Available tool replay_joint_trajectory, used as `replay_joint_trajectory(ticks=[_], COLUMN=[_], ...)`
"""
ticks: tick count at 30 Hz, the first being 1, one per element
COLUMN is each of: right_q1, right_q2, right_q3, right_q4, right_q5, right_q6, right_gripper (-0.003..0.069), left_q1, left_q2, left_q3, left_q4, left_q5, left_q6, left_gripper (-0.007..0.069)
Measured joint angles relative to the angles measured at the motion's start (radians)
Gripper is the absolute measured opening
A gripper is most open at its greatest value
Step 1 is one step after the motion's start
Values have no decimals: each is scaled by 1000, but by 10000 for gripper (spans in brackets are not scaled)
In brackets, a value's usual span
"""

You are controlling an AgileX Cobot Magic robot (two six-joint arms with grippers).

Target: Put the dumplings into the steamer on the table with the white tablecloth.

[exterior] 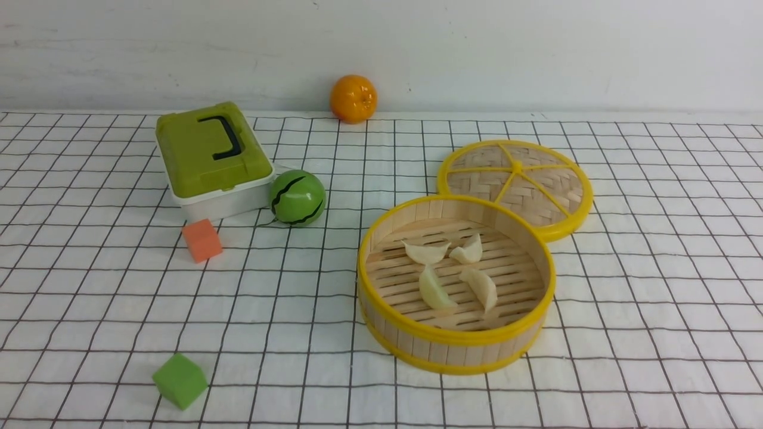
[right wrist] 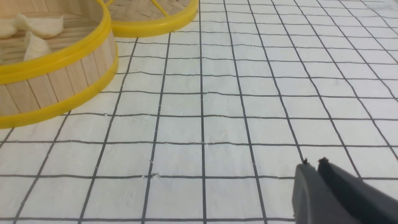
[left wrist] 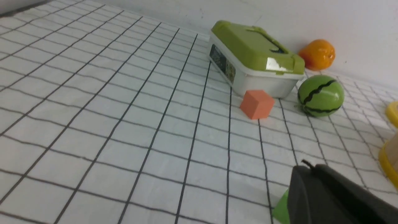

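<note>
Several cream-white dumplings (exterior: 435, 290) lie on the slatted floor of the round bamboo steamer (exterior: 456, 336), which stands right of centre on the white gridded tablecloth (exterior: 656, 298). The right wrist view shows the steamer (right wrist: 56, 59) with several dumplings (right wrist: 40, 25) inside. My right gripper (right wrist: 314, 161) hangs over bare cloth to the steamer's right, shut but for a sliver between its tips, holding nothing. My left gripper (left wrist: 306, 166) is shut and empty, above the cloth to the steamer's left. Neither gripper appears in the front view.
The steamer's woven lid (exterior: 515, 185) lies flat behind the steamer. On the left are a green-lidded box (exterior: 211, 158), a watermelon ball (exterior: 297, 197), an orange cube (exterior: 202, 239) and a green cube (exterior: 180, 380). An orange (exterior: 353, 98) sits by the back wall.
</note>
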Motion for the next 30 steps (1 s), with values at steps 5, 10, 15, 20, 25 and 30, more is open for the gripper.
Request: replay_joint_trajectory(ticks=[5, 10, 15, 20, 25, 30], right_q1=[0, 0, 0, 0, 0, 0], right_q2=[0, 0, 0, 0, 0, 0], right_q3=[0, 0, 0, 0, 0, 0], right_q4=[0, 0, 0, 0, 0, 0], right_q5=[0, 0, 0, 0, 0, 0], right_q6=[0, 0, 0, 0, 0, 0], right_gripper=[46, 53, 59, 68, 72, 74], left_q1=[0, 0, 0, 0, 0, 0], left_q2=[0, 0, 0, 0, 0, 0], left_q3=[0, 0, 0, 0, 0, 0], left_q4=[-50, -68, -71, -72, -72, -72], left_q5=[61, 141, 147, 148, 148, 148], left_q6=[71, 120, 143, 146, 149, 149], left_gripper=[-13, -13, -13, -13, -13, -13])
